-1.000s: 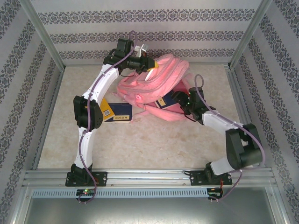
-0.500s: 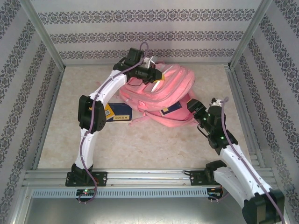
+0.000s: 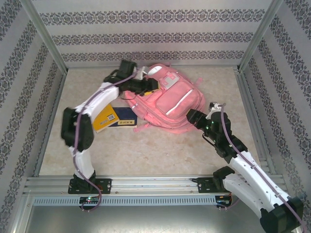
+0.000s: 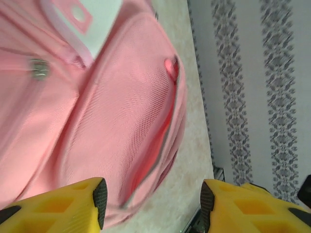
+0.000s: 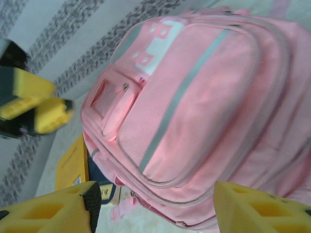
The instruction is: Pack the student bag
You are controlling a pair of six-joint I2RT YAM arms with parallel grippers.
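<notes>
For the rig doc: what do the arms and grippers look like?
The left arm and right arm have white links, black joint housings and a purple cable running along the outside. The left gripper and right gripper have blocky yellow fingers with black inner pads.

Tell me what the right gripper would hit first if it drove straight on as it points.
Most likely the student bag: its striped front face lies dead ahead between the right gripper's open fingers. How near it is, the picture does not settle.

Both end effectors (image 4: 153, 201) (image 5: 155, 199) spread, empty.
</notes>
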